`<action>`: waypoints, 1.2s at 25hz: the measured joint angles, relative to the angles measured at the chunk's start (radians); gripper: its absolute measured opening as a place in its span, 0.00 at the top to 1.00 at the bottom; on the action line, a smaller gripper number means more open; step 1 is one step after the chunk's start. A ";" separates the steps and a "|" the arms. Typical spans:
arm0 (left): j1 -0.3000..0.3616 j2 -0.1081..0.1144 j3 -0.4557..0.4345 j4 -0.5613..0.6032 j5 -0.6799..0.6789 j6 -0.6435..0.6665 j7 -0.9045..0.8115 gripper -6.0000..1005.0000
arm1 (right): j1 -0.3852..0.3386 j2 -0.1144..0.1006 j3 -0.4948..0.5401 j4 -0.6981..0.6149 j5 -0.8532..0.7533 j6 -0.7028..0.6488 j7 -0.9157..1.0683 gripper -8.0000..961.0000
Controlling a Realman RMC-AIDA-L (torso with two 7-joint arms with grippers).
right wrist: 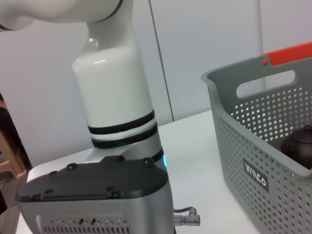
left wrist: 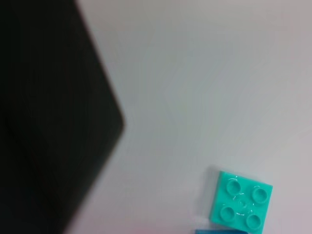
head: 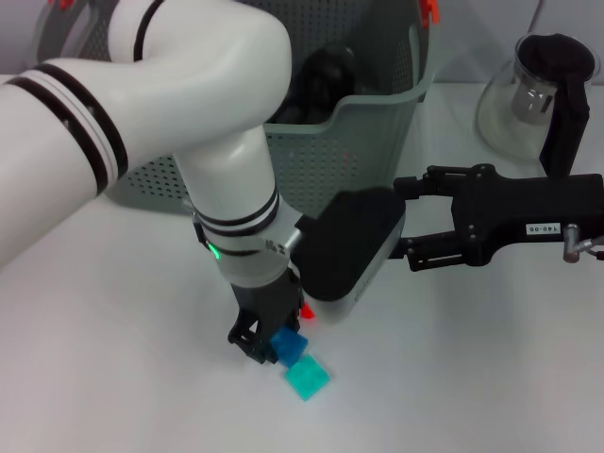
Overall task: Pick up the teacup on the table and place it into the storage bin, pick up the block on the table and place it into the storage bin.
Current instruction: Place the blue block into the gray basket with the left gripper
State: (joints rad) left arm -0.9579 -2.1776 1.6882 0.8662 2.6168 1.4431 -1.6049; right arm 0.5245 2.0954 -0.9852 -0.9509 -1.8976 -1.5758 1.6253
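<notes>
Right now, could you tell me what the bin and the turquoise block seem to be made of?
The bin looks like matte grey-green moulded plastic: perforated walls, cut-out handle. The turquoise block looks like glossy hard plastic, since its four studs catch highlights.

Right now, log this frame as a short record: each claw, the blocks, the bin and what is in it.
left claw: down at the table, closed on the dark blue plastic block
right claw: open, hovering beside the bin, holding nothing
turquoise studded square block: flat on the white table, next to the blue one
grey-green perforated plastic storage bin: behind both arms
bin contents: dark rounded teaware
task stage: block not yet lifted
</notes>
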 joint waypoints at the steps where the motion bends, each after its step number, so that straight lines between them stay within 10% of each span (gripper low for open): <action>1: 0.000 0.001 -0.004 0.005 0.000 0.005 -0.005 0.58 | 0.000 0.000 0.001 0.000 0.000 0.000 0.000 0.03; 7: 0.002 0.010 -0.154 0.075 0.015 0.108 -0.016 0.59 | -0.008 0.000 0.004 0.000 0.000 -0.003 -0.001 0.03; 20: 0.063 0.099 -1.057 0.321 -0.180 0.422 -0.036 0.59 | -0.012 -0.002 0.036 0.020 -0.006 -0.045 -0.035 0.03; 30: 0.055 0.167 -1.095 0.131 -0.249 -0.084 -0.257 0.59 | -0.013 -0.002 0.033 0.031 -0.007 -0.068 -0.061 0.03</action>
State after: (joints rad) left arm -0.9032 -2.0110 0.5933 0.9971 2.3677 1.3587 -1.8622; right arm 0.5120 2.0938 -0.9525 -0.9200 -1.9048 -1.6441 1.5640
